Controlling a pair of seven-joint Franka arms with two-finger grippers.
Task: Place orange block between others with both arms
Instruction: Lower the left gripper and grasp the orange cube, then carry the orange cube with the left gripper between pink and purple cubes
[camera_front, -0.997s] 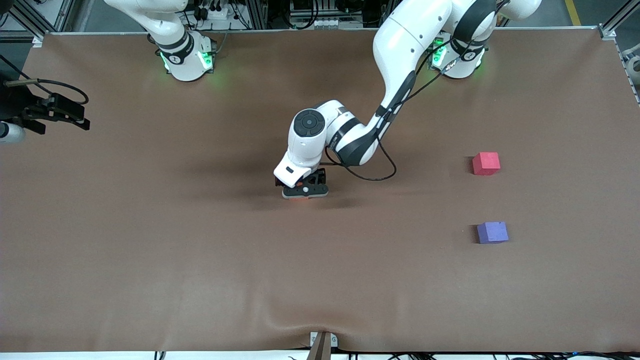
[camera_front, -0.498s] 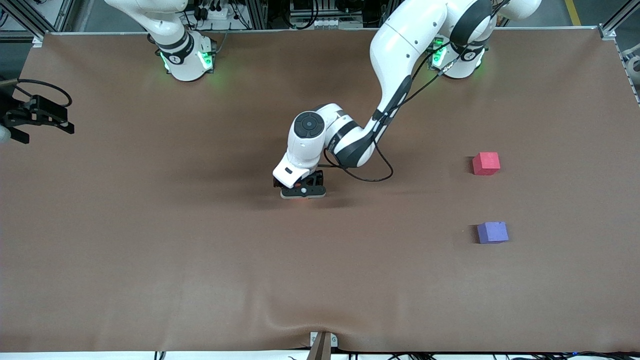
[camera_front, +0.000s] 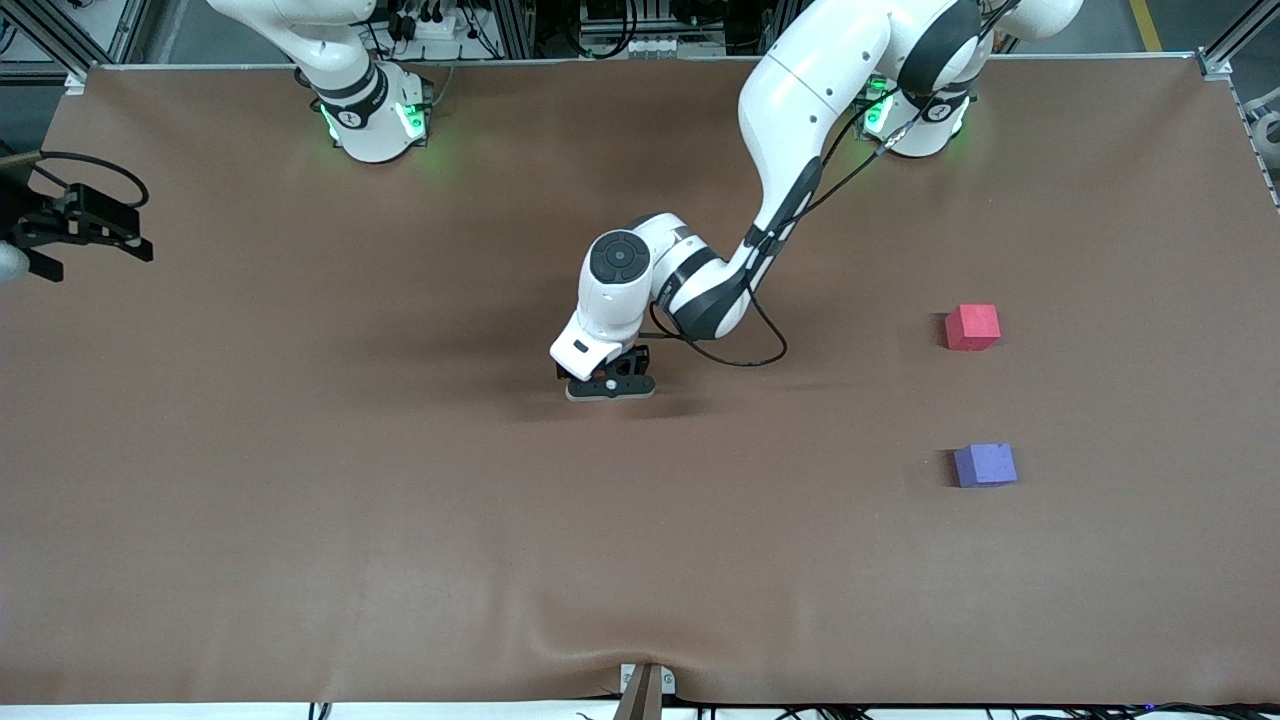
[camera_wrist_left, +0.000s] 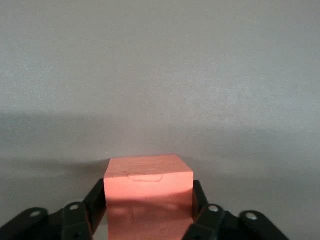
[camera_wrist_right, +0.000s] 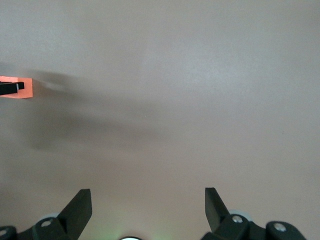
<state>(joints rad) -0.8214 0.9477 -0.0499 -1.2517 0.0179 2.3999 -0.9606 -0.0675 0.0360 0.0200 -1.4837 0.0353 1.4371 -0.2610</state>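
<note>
The jaws of the left gripper (camera_wrist_left: 148, 220) are closing on the orange block (camera_wrist_left: 148, 192), one finger at each side, as seen low in the middle of the left wrist view. In the front view the left gripper (camera_front: 610, 385) is seen down at the brown counter (camera_front: 400, 520) near the centre of the frame, and the block is hidden beneath it. The jaws of the right gripper (camera_wrist_right: 147, 207) are spread wide apart with nothing between them; this arm is parked at the left edge of the front view, waiting. The red-pink cube (camera_front: 972, 327) and the purple-blue cube (camera_front: 985, 465) are set at the right of the frame, well apart from the orange block, with a bare gap between them. Only the lower sides of the block appear about to be gripped, so it could be tilted or dropped during the carry. A careless lowering into the gap could knock either cube aside
</note>
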